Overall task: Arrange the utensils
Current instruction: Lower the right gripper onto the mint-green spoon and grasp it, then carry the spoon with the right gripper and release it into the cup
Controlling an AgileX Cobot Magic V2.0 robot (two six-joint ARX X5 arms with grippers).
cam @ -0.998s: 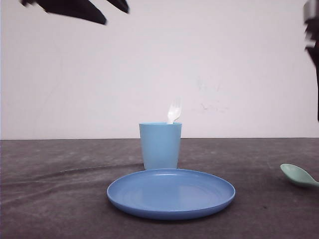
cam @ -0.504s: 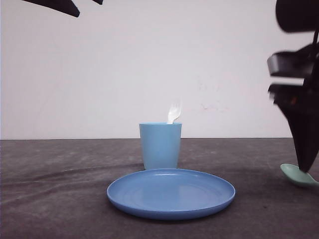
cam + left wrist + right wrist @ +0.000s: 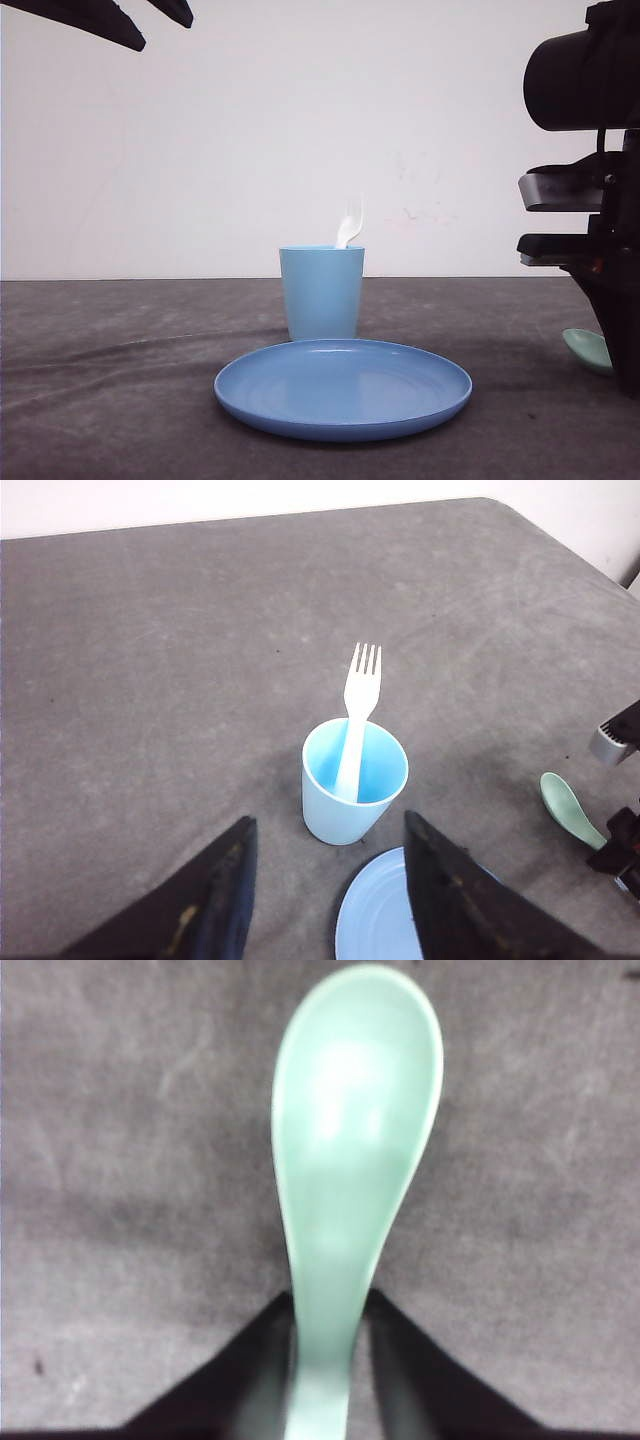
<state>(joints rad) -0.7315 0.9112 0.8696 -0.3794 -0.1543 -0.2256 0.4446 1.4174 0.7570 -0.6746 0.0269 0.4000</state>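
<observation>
The right hand (image 3: 325, 1360) had dropped to the table (image 3: 120, 400), fingers narrowly straddling the spoon (image 3: 350, 1180) handle; grasp looked imminent. Left hand (image 3: 325, 900) hovered wide.

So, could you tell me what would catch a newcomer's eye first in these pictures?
Probably the white fork standing upright in the light blue cup mid-table, just behind the round blue plate. Next, the right gripper low at the table's right side, its fingers straddling the handle of the mint-green spoon lying on the table. The left gripper hangs open, high above.
</observation>
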